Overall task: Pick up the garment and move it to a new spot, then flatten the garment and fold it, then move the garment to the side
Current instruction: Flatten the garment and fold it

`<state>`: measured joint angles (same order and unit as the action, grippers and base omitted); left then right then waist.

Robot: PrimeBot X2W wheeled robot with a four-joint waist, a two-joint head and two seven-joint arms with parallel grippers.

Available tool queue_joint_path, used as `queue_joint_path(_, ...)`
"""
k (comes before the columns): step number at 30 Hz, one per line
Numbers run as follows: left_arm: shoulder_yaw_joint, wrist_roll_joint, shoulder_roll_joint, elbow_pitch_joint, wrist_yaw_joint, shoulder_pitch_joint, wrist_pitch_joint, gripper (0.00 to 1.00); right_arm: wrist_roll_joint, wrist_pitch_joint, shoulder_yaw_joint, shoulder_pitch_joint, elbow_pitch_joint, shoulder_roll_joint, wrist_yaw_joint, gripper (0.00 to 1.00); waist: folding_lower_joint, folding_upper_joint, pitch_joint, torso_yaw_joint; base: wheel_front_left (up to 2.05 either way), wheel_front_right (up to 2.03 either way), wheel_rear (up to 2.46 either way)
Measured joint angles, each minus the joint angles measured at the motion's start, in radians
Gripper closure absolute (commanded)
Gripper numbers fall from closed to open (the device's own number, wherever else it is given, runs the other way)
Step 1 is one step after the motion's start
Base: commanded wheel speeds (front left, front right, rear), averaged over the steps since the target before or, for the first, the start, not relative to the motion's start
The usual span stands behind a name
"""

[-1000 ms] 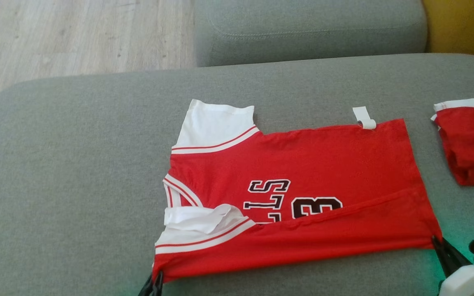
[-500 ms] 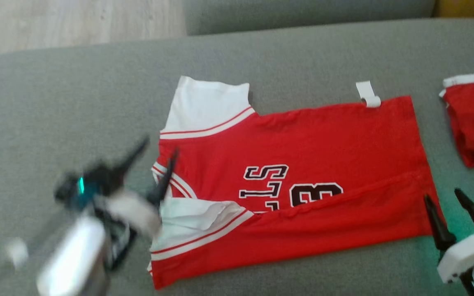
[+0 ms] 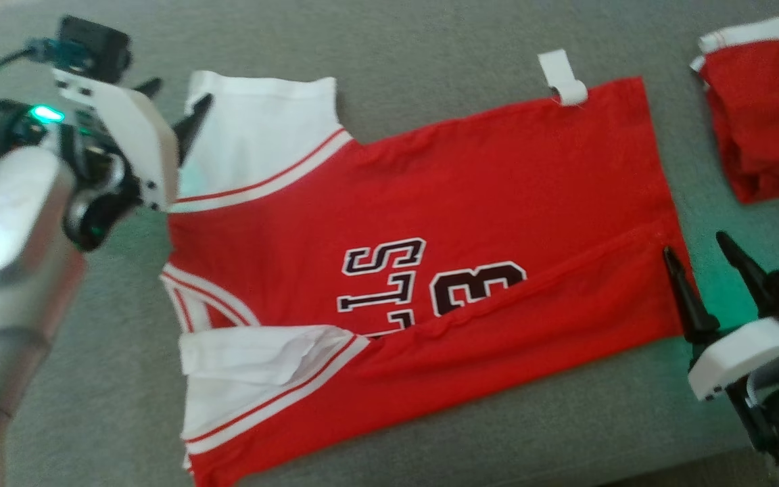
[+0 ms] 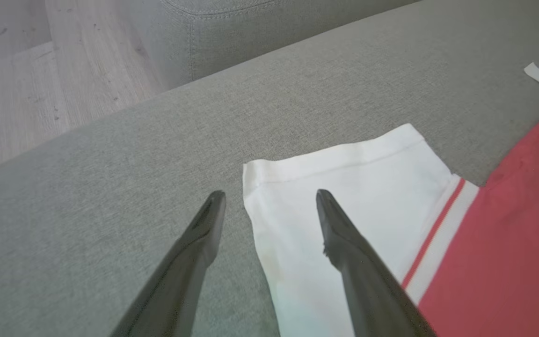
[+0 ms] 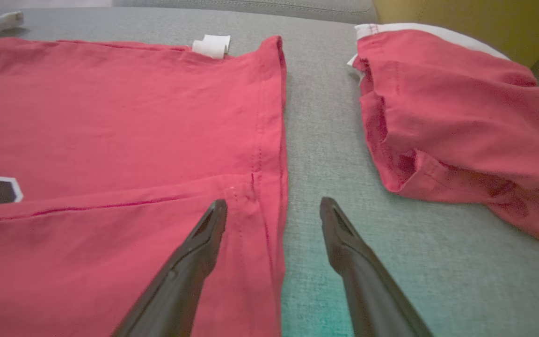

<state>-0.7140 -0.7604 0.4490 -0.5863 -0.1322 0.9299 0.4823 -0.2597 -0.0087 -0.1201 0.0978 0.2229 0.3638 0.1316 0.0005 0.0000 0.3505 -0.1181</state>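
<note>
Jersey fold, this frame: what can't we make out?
The lettering on the jersey: head view, lower part covered by the folded-up red flap.
The second red garment: head view, cut off by the right edge, so its extent is unknown.
The jersey's near corner: head view, cut off by the bottom edge.
Contact: the left gripper and right gripper are open, but the wrist views do not settle whether fingertips touch the jersey.

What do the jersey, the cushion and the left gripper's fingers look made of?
Jersey: soft knit cloth, matte, likely cotton or polyester; it creases and shows stitched hems.
Cushion: coarse woven upholstery, grey, matte; the weave grain is visible.
Left gripper's fingers: hard dark plastic or coated metal, semi-gloss; they catch a light sheen.
</note>
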Motion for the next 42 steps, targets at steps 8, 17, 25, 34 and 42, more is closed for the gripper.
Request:
queue_joint_path(8, -0.049, -0.033, 0.032, -0.180, 0.000, 0.091, -0.019, 0.00, 0.017, -0.018, -0.003, 0.050, 0.007, -0.007, 0.000, 0.00, -0.0004, 0.0000, 0.071, -0.081, 0.00, 0.00, 0.00)
queue_joint_path(17, -0.133, -0.096, 0.038, -0.221, 0.000, 0.150, -0.076, 1.00, 0.022, -0.044, -0.003, 0.070, 0.040, -0.021, 0.000, 0.00, -0.0005, 0.0000, 0.109, -0.103, 0.00, 0.00, 0.00)
queue_joint_path(25, -0.246, -0.137, 0.055, -0.181, 0.000, 0.150, -0.156, 1.00, -0.061, -0.014, -0.005, 0.110, 0.038, -0.026, 0.000, 0.00, -0.0005, 0.0000, 0.085, -0.077, 0.00, 0.00, 0.00)
queue_joint_path(34, -0.376, -0.176, 0.059, -0.117, 0.000, 0.197, -0.249, 1.00, -0.165, 0.209, -0.059, 0.445, 0.192, -0.031, 0.000, 0.00, -0.0004, 0.0000, 0.069, -0.017, 0.00, 0.00, 0.00)
queue_joint_path(42, -0.452, -0.251, 0.051, -0.099, 0.000, 0.246, -0.301, 1.00, -0.172, 0.264, -0.061, 0.602, 0.421, -0.070, 0.000, 0.00, -0.0004, 0.0000, 0.076, 0.040, 0.00, 0.00, 0.00)
